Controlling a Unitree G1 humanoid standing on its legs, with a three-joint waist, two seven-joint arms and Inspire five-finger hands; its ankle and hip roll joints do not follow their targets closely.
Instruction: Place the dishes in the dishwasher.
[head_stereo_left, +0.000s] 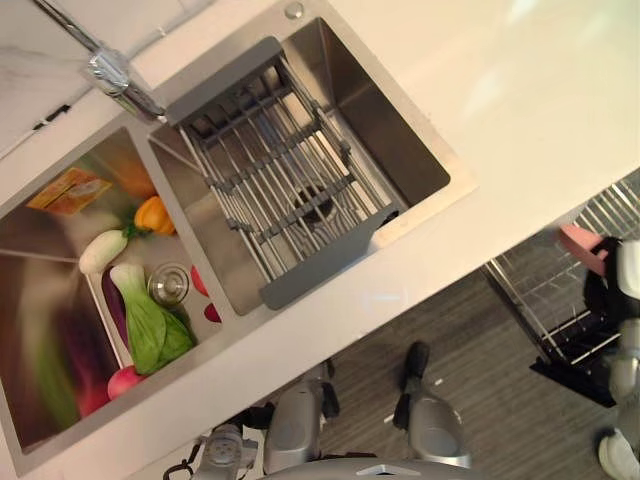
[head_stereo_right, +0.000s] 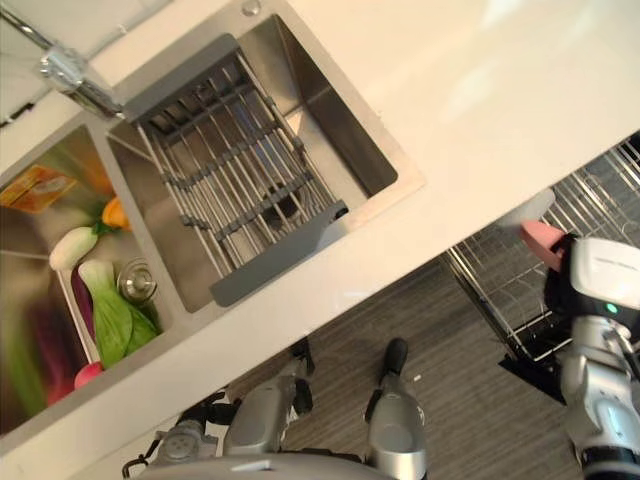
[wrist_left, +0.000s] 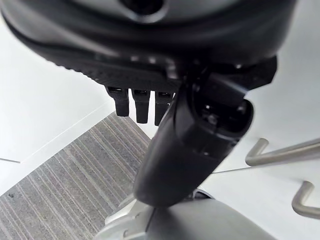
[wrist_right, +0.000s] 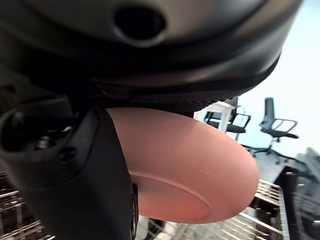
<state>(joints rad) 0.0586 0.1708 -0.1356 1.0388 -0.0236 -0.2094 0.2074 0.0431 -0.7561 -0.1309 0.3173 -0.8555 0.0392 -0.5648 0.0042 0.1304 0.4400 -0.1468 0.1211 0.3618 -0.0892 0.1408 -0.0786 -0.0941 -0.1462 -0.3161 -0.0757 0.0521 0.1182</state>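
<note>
The worktop (head_stereo_left: 520, 120) runs white across my view, with a double sink (head_stereo_left: 420, 150) sunk into it. One basin carries a grey rack (head_stereo_left: 290, 180) with no dishes on it; the other holds toy vegetables (head_stereo_left: 150, 325) around the drain. Beyond the worktop's front edge, over the floor, the dishwasher's wire basket (head_stereo_right: 500, 285) stands pulled out.

My right hand (head_stereo_right: 565, 285) is down at that basket, fingers and thumb curled round a pink plate (wrist_right: 190, 170). The plate is held by its rim, tilted, with most of it sticking out past my fingers, above the wires rather than resting in them, as far as I can judge. My left hand (wrist_left: 190, 150) hangs idle by the white cabinet front, its fingers spread wide and nothing in them.

So I take this to be the placing step. Next I need to bring the plate lower, let it settle flat on the basket's wires, and only then ease my hold.
</note>
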